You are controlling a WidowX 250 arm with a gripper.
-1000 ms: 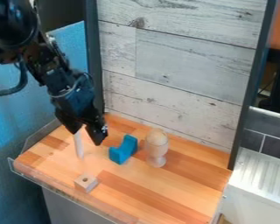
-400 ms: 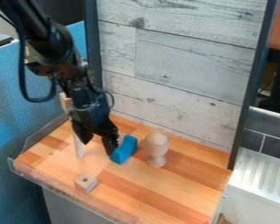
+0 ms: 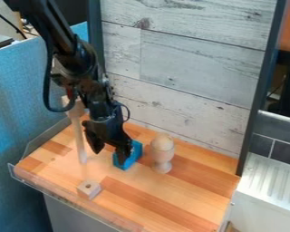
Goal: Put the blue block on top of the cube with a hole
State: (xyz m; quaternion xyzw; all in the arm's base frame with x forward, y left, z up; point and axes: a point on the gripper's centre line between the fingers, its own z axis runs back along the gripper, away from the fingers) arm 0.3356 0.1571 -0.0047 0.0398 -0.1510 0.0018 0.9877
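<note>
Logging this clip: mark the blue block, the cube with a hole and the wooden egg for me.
Blue block (image 3: 137, 149): camera view, on its far right part.
Cube with a hole (image 3: 89, 189): camera view, just below the hole.
Wooden egg (image 3: 162, 143): camera view, on its rounded side.

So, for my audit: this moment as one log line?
jaws: open, at blue arched block | wooden cube with hole: nothing on top

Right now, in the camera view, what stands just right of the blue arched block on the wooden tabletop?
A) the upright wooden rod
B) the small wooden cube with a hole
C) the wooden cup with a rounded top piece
C: the wooden cup, with its rounded top piece, stands just right of the blue arched block.
</note>
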